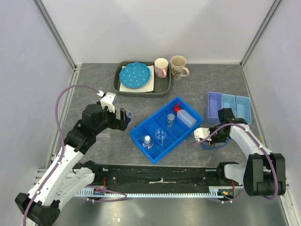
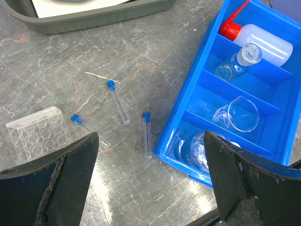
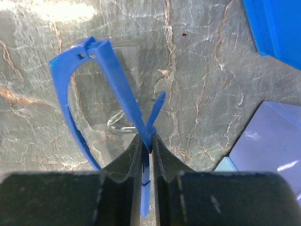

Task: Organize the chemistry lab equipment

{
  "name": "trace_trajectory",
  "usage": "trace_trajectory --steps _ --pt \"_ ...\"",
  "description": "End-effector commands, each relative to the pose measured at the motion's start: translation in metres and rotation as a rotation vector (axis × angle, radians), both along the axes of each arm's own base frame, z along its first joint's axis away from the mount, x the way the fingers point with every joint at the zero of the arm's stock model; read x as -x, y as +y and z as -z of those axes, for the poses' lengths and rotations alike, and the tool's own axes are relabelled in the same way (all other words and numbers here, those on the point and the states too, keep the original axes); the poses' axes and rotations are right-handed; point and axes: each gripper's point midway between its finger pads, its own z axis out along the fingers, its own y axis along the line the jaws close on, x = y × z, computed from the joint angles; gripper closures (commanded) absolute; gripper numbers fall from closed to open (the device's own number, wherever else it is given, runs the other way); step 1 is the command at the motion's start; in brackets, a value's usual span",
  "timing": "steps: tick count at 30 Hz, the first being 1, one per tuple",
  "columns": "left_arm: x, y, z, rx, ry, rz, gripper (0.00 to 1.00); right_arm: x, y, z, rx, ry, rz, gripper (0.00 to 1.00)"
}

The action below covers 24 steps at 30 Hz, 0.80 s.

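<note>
Left gripper [image 2: 151, 136]: jaws spread wide with nothing between them, hanging above the table just left of the blue divided tray [image 1: 174, 144].
Right gripper [image 3: 146, 141]: fingers pinched on 1 blue temple arm of the safety glasses [image 3: 116, 82]. The clear lens and the other arm reach away over the table.
Glasses contact with table: cannot tell.
Glasses location: right of the divided tray, on the near side of the pale blue 3-compartment bin [image 1: 229, 107].
Squeeze bottle [image 1: 186, 117]: white with a red nozzle, lying in the tray's far compartment.
Flask [image 2: 237, 61]: clear glass, in the compartment next to the bottle.
Beaker [image 2: 235, 115]: clear glass, in compartment 3.
Compartment 4: another clear glass vessel [image 2: 197, 150], kind not readable.
Test tubes [image 2: 118, 101]: 3, blue-capped, lying loose on the table left of the tray, none touching.
Well plate [image 2: 37, 132]: clear, flat on the table left of the tubes.
Far edge: grey tray [image 1: 162, 88] holding a blue dotted plate [image 1: 136, 76], with 2 mugs [image 1: 161, 67] just right of it.
</note>
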Motion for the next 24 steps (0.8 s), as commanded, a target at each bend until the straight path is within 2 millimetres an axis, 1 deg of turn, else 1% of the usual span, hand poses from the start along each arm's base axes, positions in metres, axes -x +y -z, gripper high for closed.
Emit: trace_trajectory --steps 1,3,4,5,7,9,11,12,14,15,17,18,19,20,21,22,23,24 --pt "-0.005 -0.003 -0.007 0.009 -0.042 0.01 0.02 0.001 0.009 -0.01 -0.059 0.018 0.052 0.86" --pt "-0.005 -0.002 -0.007 0.011 -0.045 0.007 0.02 0.002 0.012 -0.017 -0.084 0.027 0.08 0.9" --pt "-0.005 -0.002 -0.007 0.01 -0.043 0.007 0.02 0.002 0.015 -0.025 -0.103 0.027 0.093 0.9" --pt "-0.005 -0.002 -0.008 0.011 -0.046 0.006 0.02 0.004 0.016 -0.028 -0.108 0.033 0.099 0.91" --pt "-0.006 -0.002 -0.008 0.01 -0.047 0.004 0.02 0.003 0.015 -0.041 -0.109 0.02 0.133 0.92" --pt "-0.005 -0.001 -0.008 0.011 -0.05 0.003 0.02 0.002 0.014 -0.049 -0.11 0.011 0.163 0.93" --pt "-0.005 -0.002 -0.01 0.012 -0.052 0.004 0.02 0.001 0.014 -0.063 -0.122 0.0 0.207 0.93" --pt "-0.005 -0.001 -0.009 0.011 -0.051 0.001 0.02 -0.005 0.015 -0.075 -0.135 -0.025 0.224 0.94" --pt "-0.005 -0.001 -0.01 0.013 -0.056 0.001 0.02 -0.008 0.018 -0.086 -0.168 -0.027 0.283 0.94" --pt "-0.005 -0.001 -0.009 0.011 -0.051 0.001 0.02 -0.017 0.019 -0.1 -0.185 -0.059 0.301 0.94" --pt "-0.005 -0.001 -0.01 0.013 -0.054 0.003 0.02 -0.025 0.025 -0.113 -0.238 -0.059 0.365 0.94" --pt "-0.005 -0.001 -0.01 0.012 -0.054 0.001 0.02 -0.036 0.028 -0.129 -0.265 -0.091 0.385 0.94" --pt "-0.005 -0.001 -0.009 0.012 -0.053 0.003 0.02 -0.045 0.022 -0.132 -0.282 -0.085 0.443 0.94" --pt "-0.005 0.0 -0.01 0.012 -0.054 0.0 0.02 -0.051 0.024 -0.138 -0.314 -0.077 0.513 0.94" --pt "-0.005 0.0 -0.012 0.014 -0.06 -0.002 0.02 -0.063 0.025 -0.153 -0.347 -0.1 0.542 0.94" --pt "-0.005 0.0 -0.012 0.014 -0.06 -0.002 0.02 -0.074 0.022 -0.152 -0.362 -0.087 0.583 0.94" --pt "-0.005 0.0 -0.012 0.013 -0.062 -0.004 0.02 -0.08 0.023 -0.155 -0.395 -0.068 0.652 0.94" --pt "-0.005 0.001 -0.012 0.012 -0.063 -0.007 0.02 -0.091 0.022 -0.164 -0.42 -0.084 0.683 0.94"
